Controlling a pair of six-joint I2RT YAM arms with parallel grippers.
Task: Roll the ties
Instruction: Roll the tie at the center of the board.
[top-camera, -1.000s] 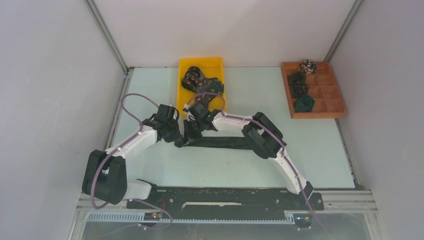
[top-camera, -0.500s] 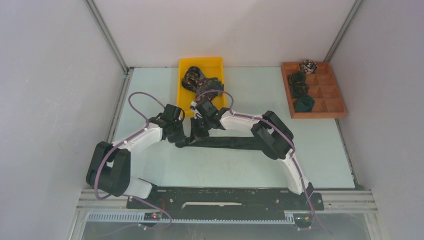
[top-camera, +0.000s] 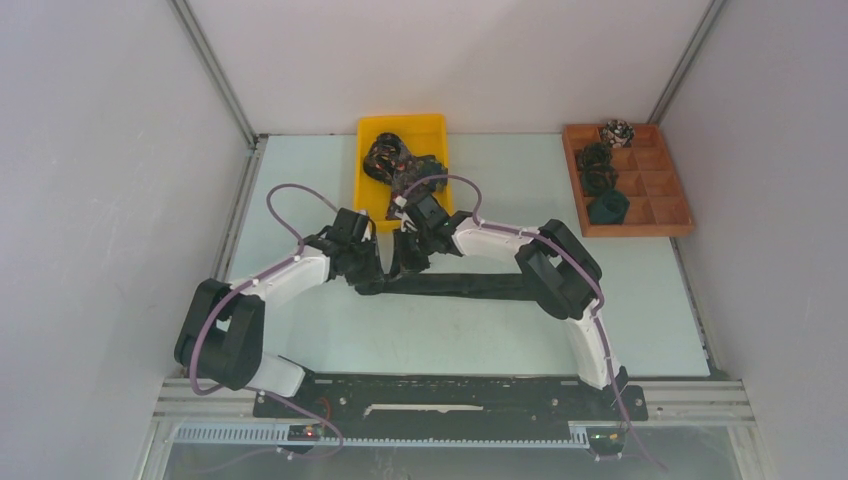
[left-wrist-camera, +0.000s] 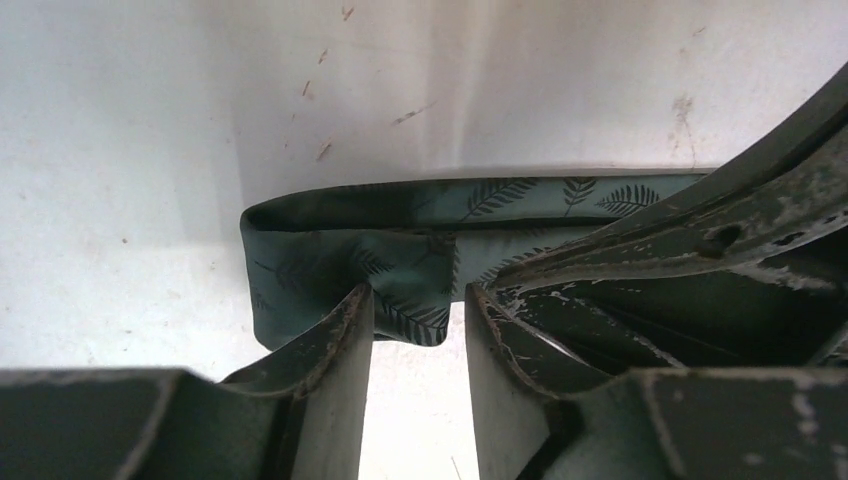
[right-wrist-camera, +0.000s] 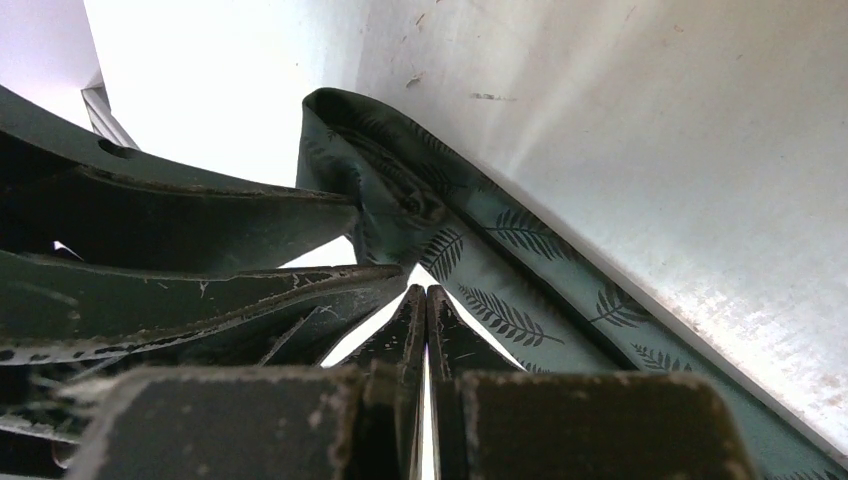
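A dark green tie (top-camera: 470, 286) with a darker fern pattern lies flat across the middle of the table, its left end folded back on itself (left-wrist-camera: 400, 240). My left gripper (top-camera: 368, 272) stands at that folded end, and its jaws (left-wrist-camera: 418, 300) are open with a corner of the fabric just at the fingertips. My right gripper (top-camera: 406, 264) is right beside it. Its fingers (right-wrist-camera: 425, 292) are shut tip to tip over the tie (right-wrist-camera: 510, 290), with nothing showing between them. Each wrist view shows the other gripper's fingers close by.
A yellow bin (top-camera: 400, 119) at the back middle holds several loose patterned ties (top-camera: 398, 160). A wooden compartment tray (top-camera: 662, 187) at the back right holds rolled ties (top-camera: 600, 182). Grey walls close in both sides of the pale table (top-camera: 450, 340).
My left gripper has gone from shut to open at the tie's folded end. Both arms have shifted slightly to the right along the tie.
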